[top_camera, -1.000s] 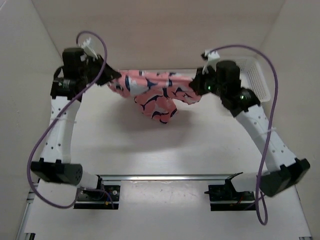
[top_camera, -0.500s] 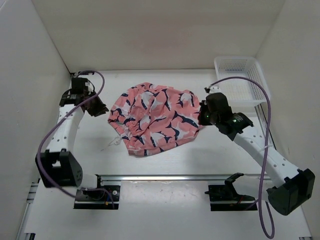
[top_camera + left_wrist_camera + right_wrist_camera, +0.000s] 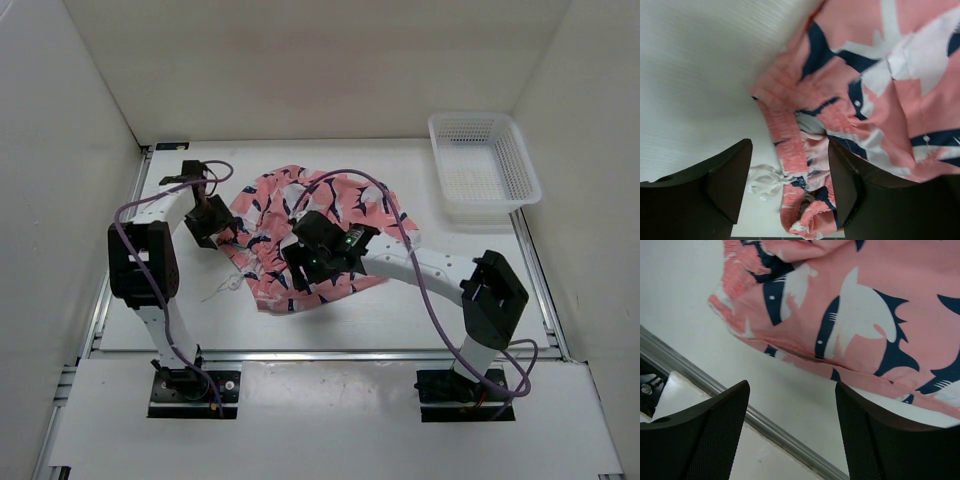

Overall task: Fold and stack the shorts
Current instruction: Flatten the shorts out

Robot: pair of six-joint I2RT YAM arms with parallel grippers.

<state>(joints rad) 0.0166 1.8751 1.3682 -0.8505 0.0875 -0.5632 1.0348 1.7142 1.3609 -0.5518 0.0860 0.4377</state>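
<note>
Coral-pink cloth, white and navy shark-like print: the shorts (image 3: 265, 215) lay spread and rumpled on the white table (image 3: 200, 310), not folded.

Left gripper (image 3: 215, 225) sat low at the shorts' left edge. Wrist view: left gripper (image 3: 790, 145) had its jaws well apart, and the gathered waistband of the shorts (image 3: 890, 100) ran between the fingers (image 3: 725, 185) without being pinched. A knotted white drawstring (image 3: 762, 182) lay just inside the left finger; from above, the drawstring (image 3: 222, 288) trailed off the hem on the near side of that gripper. Nothing held.

Right gripper (image 3: 300, 268) hung over the near part of the shorts, arm reaching across them. Wrist view: right gripper (image 3: 792, 387) was likewise wide open, bare table showing between its fingers (image 3: 715, 435), the shorts (image 3: 865, 315) lying ahead of and beyond the tips. Whether the tips touched cloth could not be told. Nothing held.

White mesh basket (image 3: 487, 208) stood well apart, far off to the right of the right gripper, at the table's back corner.
</note>
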